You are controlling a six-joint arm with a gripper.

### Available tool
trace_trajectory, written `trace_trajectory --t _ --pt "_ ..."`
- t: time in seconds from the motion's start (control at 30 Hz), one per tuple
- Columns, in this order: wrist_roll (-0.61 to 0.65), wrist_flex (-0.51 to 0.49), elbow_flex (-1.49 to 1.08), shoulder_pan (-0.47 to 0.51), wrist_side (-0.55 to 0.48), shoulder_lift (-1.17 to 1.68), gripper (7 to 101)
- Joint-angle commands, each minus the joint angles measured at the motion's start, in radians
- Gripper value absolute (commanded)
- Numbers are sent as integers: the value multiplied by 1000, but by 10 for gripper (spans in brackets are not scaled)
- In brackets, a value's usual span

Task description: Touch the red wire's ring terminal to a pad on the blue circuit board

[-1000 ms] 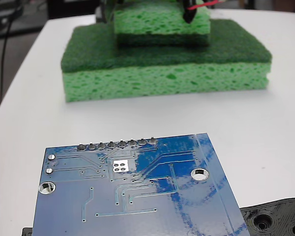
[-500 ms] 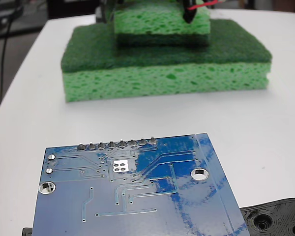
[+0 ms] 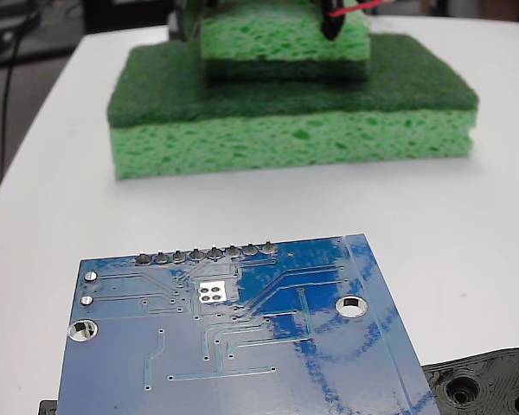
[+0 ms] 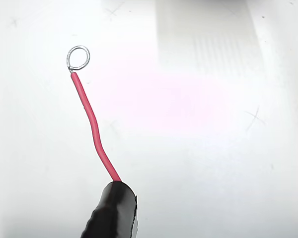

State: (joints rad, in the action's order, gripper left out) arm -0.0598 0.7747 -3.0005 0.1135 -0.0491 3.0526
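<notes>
- White, smooth table top (image 3: 467, 216) fills both views; dark, blurred clutter lies beyond its far edge in the fixed view.
- At 6 o'clock in the fixed view lies the flat glossy blue rectangular circuit board (image 3: 242, 346), with thin traces and two silver-rimmed holes; no writing can be read on it.
- Its small silver square pad with four tiny dark holes (image 3: 212, 292) sits left of the board's centre, just below a row of round grey solder pins (image 3: 206, 254) along the far edge.
- A black plastic part with round holes (image 3: 489, 385) lies at 5 o'clock, beside the board's right corner.
- At 12 o'clock, two green sponges (image 3: 285, 104) are stacked, the smaller on top, well apart from the board.
- In the wrist view, the thin glossy red wire (image 4: 93, 128) rises from a black wrapped holder (image 4: 111, 210) at 6 o'clock toward 11 o'clock, slightly curved.
- The tiny round bare silver ring terminal (image 4: 78, 57) ends the wire, over bare white table, with no board beneath it.
- The gripper's fingers are not distinguishable, so I cannot tell whether they are apart or together.
</notes>
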Motion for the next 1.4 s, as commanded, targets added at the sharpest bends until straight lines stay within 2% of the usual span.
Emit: trace_trajectory --t 0.03,0.2,0.43,0.67,1.03,1.4 --pt "-3 -2 15 12 -12 2 1003" --pt "0 12 60 49 -46 2 1003" --pt "6 64 186 54 -32 -51 1003" --pt "21 55 394 67 -9 -350 1003" --pt "67 67 687 179 -92 -727 1003" --pt "58 72 936 181 -95 -1071 1003"
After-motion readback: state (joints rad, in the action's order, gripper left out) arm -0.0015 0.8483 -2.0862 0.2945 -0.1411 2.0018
